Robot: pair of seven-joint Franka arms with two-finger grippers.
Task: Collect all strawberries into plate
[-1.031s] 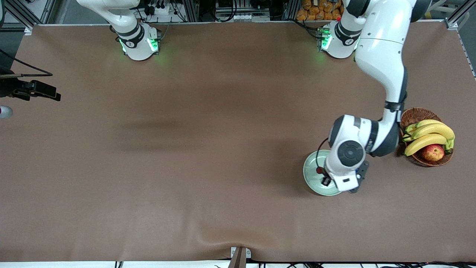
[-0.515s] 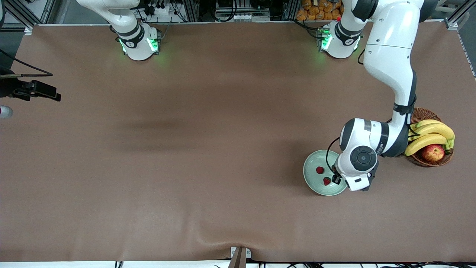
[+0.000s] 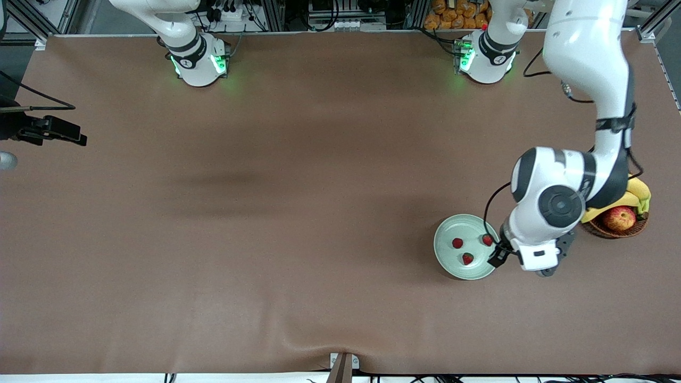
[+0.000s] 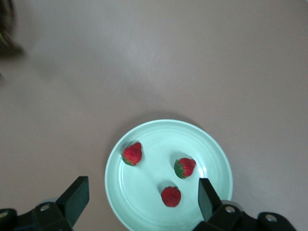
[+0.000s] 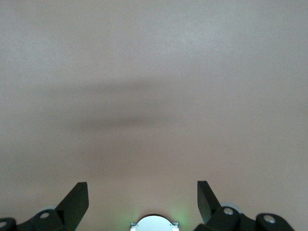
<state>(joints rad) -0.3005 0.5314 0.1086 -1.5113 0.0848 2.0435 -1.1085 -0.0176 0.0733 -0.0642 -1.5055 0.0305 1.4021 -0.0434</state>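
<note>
Three strawberries (image 3: 457, 243) (image 3: 467, 259) (image 3: 487, 240) lie apart on the pale green plate (image 3: 446, 250), toward the left arm's end of the table. The left wrist view looks down on the same plate (image 4: 159, 137) and its berries (image 4: 133, 153) (image 4: 185, 167) (image 4: 171, 196). My left gripper (image 4: 142, 199) hangs open above the plate's edge on the basket's side, holding nothing; one black fingertip (image 3: 497, 258) shows in the front view. My right gripper (image 5: 143, 197) waits open over bare brown table, at the left edge of the front view.
A wicker basket (image 3: 601, 230) with bananas (image 3: 636, 192) and an apple (image 3: 619, 218) stands beside the plate, partly under the left arm's elbow. My black right gripper (image 3: 48, 130) sticks in at the right arm's end.
The left gripper opened and let a strawberry go onto the plate, then rose and drew back toward the basket, uncovering a third berry. The right arm has not moved.
</note>
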